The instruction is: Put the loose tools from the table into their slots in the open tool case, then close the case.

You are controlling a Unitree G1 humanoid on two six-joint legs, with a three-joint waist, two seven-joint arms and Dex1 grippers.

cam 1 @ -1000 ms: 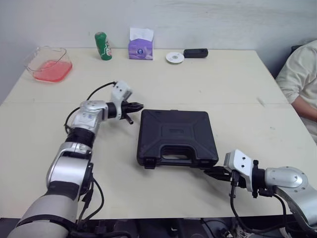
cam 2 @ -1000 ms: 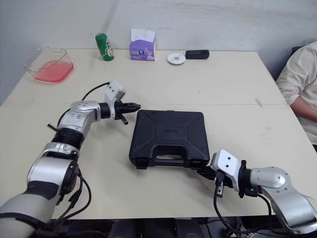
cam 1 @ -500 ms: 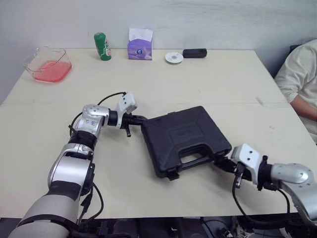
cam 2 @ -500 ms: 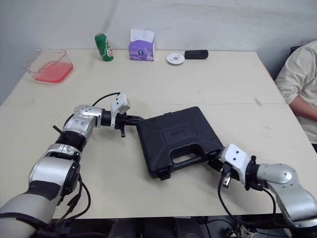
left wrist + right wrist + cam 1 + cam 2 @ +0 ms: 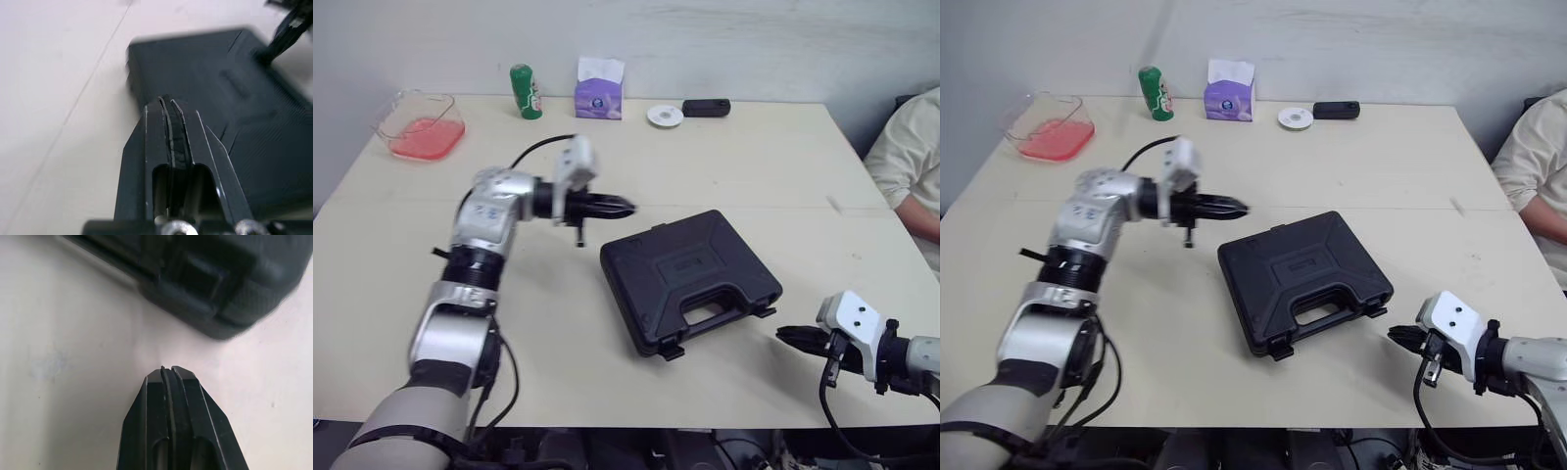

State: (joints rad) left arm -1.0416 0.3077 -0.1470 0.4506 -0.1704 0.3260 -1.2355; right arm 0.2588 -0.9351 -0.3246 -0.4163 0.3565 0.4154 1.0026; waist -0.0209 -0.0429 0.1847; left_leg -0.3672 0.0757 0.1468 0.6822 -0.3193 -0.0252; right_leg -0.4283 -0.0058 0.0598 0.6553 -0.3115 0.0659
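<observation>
The black tool case (image 5: 688, 278) lies closed on the table, turned at an angle with its handle toward the front right. My left gripper (image 5: 625, 207) is shut and empty, held well above the table beyond the case's far left corner (image 5: 134, 51), apart from it. My right gripper (image 5: 785, 335) is shut and empty, low over the table near the front edge, a short way right of the case's latch corner (image 5: 215, 293). No loose tool is visible.
Along the far edge stand a clear tub with pink contents (image 5: 419, 124), a green can (image 5: 523, 90), a purple tissue box (image 5: 599, 88), a small white disc (image 5: 664, 116) and a black device (image 5: 706, 107). A person's sleeve (image 5: 906, 162) is at the right edge.
The left gripper has lifted off the case's left edge and drawn back. The right gripper has pulled away from the case toward the front right. The case has settled at its turned angle.
</observation>
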